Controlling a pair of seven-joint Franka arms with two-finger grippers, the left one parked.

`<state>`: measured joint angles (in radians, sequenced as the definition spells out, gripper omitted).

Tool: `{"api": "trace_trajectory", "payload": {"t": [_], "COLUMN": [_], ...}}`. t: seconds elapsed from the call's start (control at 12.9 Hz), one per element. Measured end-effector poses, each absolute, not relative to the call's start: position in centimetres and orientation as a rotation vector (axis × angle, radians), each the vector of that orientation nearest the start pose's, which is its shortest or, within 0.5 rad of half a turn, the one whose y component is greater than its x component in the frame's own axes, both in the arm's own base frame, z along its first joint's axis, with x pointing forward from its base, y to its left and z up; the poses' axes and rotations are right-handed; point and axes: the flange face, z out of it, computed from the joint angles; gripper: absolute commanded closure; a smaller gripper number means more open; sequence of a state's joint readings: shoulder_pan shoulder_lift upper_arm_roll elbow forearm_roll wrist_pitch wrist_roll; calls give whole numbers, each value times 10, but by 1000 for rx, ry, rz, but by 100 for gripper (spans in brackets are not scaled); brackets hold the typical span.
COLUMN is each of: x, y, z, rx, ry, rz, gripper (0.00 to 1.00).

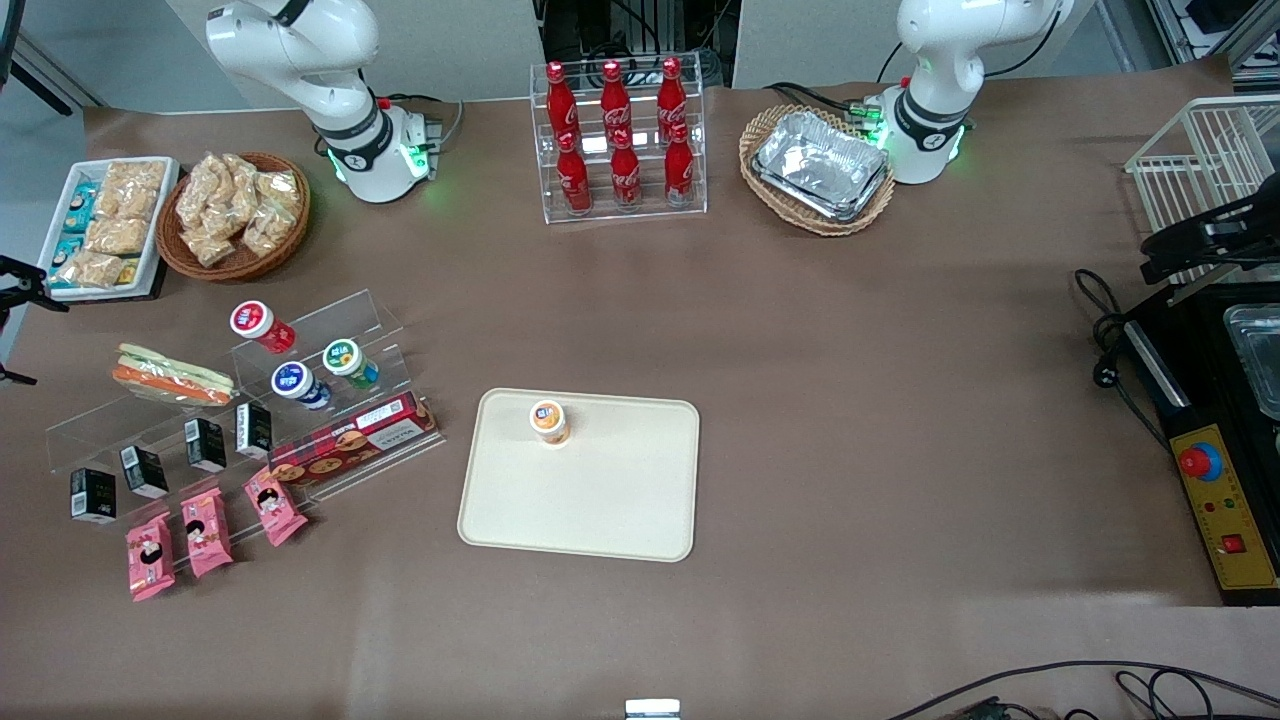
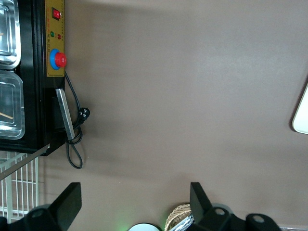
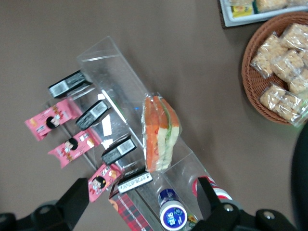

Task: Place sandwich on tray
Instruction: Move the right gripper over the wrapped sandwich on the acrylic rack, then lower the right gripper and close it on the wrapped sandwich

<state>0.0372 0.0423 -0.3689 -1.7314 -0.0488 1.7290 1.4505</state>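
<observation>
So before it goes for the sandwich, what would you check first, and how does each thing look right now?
1. Sandwich in view, lying on the clear stepped stand: ok.
2. Gripper above the stand, fingers spread and empty: ok.
3. Nothing on top of the sandwich: ok.
4. Black cartons beside it could get bumped: cannot tell.
5. Tray has bare room near the orange-lidded cup: ok.
6. Sandwich on tray: not ok, not yet moved.

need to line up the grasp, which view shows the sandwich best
The right wrist view: the sandwich fills the middle, its orange and green layers plain, lying on the clear rack, with the open hand above it. The front view shows it small. The left wrist view misses it.
</observation>
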Motion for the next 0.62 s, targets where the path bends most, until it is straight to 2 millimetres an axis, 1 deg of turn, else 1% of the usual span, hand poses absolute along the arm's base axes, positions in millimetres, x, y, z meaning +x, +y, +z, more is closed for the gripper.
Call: {"api": "trace_trajectory", "payload": {"t": [0.16,0.39,0.47,0.62], "x": [538,526,522,518], "y": [-197,-219,-222,-222], "z": [519,481,469,444], "rx": [-1969,-1867,-1852,-1835], "ry": [2563,2626,2635,2637], "rz": [62,209,228,216], "gripper": [0,2,2,2]}}
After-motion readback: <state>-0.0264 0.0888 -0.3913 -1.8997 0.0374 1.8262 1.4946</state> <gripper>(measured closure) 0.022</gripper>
